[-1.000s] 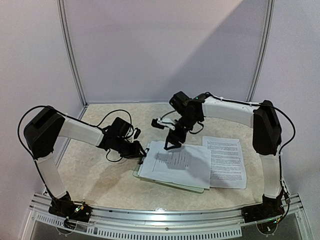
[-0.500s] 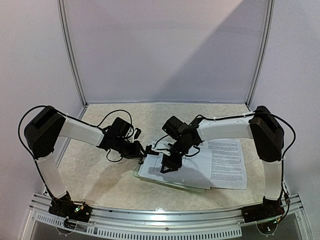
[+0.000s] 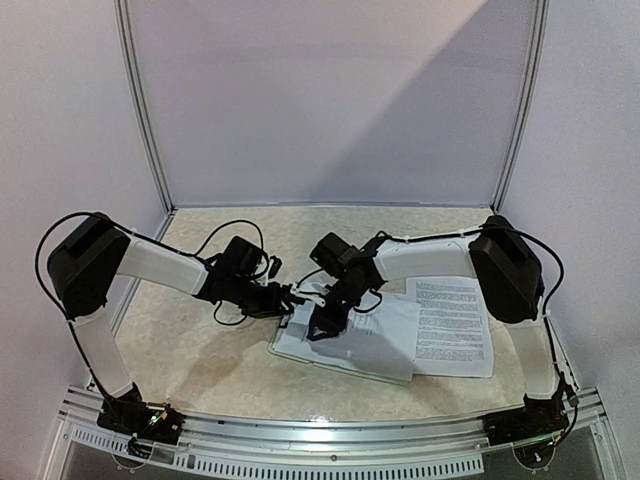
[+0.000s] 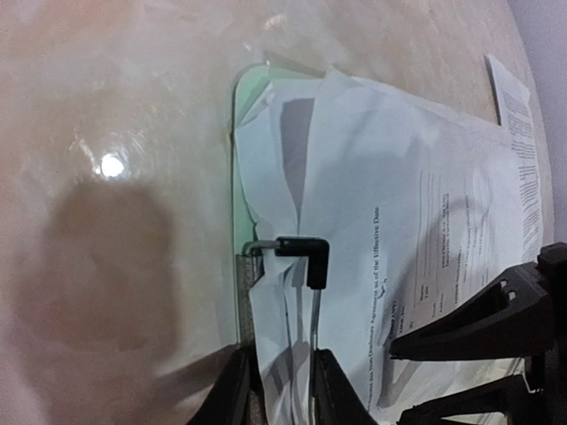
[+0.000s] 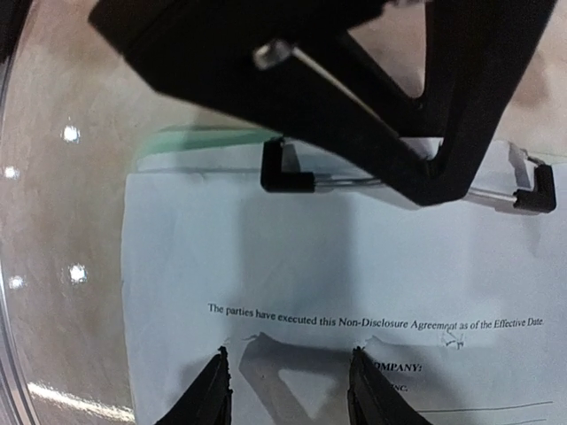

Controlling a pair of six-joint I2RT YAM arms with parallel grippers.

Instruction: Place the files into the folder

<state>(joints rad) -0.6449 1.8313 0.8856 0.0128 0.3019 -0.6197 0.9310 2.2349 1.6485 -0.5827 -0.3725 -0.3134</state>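
The mint-green folder [image 3: 277, 349] lies mid-table under a stack of white printed files [image 3: 365, 342]. My left gripper [image 3: 290, 298] is shut on the folder's black clip [image 4: 306, 255] at its left short edge, and the sheets' ends lie between the jaws [image 4: 279, 390]. My right gripper [image 3: 318, 328] is open, both fingertips [image 5: 217, 390] pressed on the top sheet [image 5: 310, 257] just right of the clip [image 5: 285, 177]. Green board shows at the corner [image 4: 266, 81] and beside the sheets in the right wrist view [image 5: 173, 142]. Another printed sheet [image 3: 452, 325] lies loose to the right, partly under the stack.
The table has a beige marbled top [image 3: 190, 345] with white walls at the back and sides and a metal rail [image 3: 330, 440] along the near edge. The left gripper fills the top of the right wrist view [image 5: 372, 80]. The loose sheet's edge shows in the left wrist view [image 4: 518, 106].
My right gripper has swung left and down from above the stack's far edge onto the top sheet near the clip. The stack has shifted slightly left. The left gripper has stayed at the clip.
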